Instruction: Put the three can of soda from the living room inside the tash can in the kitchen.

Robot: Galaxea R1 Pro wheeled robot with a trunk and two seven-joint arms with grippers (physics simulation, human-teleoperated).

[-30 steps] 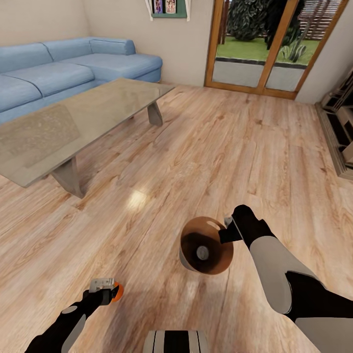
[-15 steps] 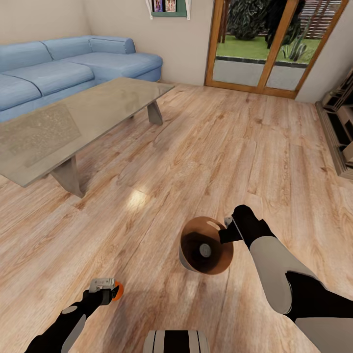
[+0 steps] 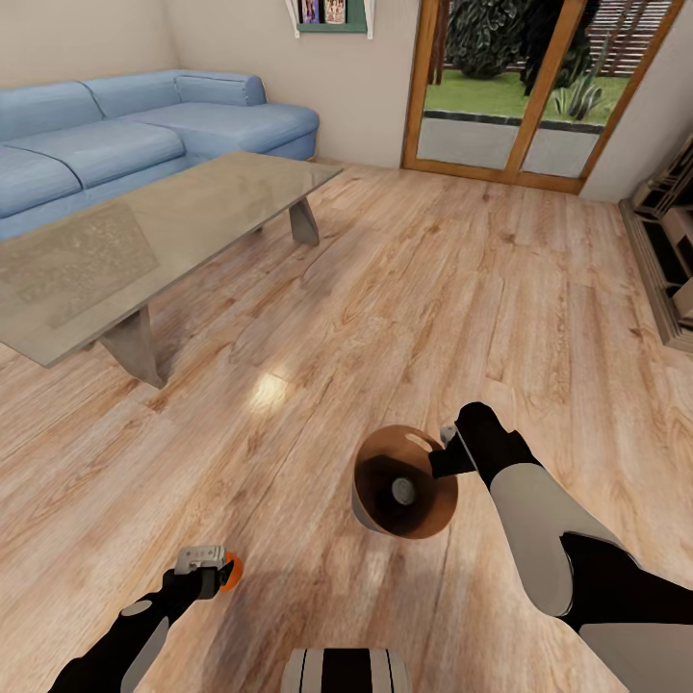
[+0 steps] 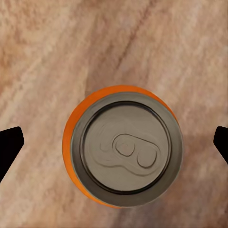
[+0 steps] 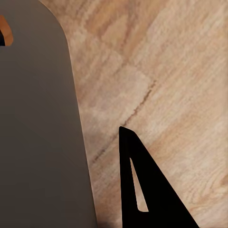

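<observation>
An orange can of soda (image 4: 123, 147) with a grey top stands upright between the fingers of my left gripper (image 4: 114, 147), which is open; both fingertips (image 4: 9, 147) stay clear of its sides. In the head view this can (image 3: 230, 572) is at the lower left, by the left gripper (image 3: 204, 563). My right gripper (image 3: 445, 450) is shut on the rim of the tash can (image 3: 385, 452), which it holds tilted above the floor. The grey top of another can of soda (image 3: 402, 491) lies inside the brown interior. The bin's grey wall (image 5: 38, 133) stands beside one right finger (image 5: 152, 199).
A glass-topped low table (image 3: 144, 241) stands to the left, with a blue corner sofa (image 3: 115, 144) behind it. Wood-framed glass doors (image 3: 539, 96) are at the back, and a low shelf unit (image 3: 674, 260) lines the right wall. Light wood floor (image 3: 414, 289) spreads between them.
The grey-topped can inside the bin has slid a little to the right. Both arms and the orange can keep their places.
</observation>
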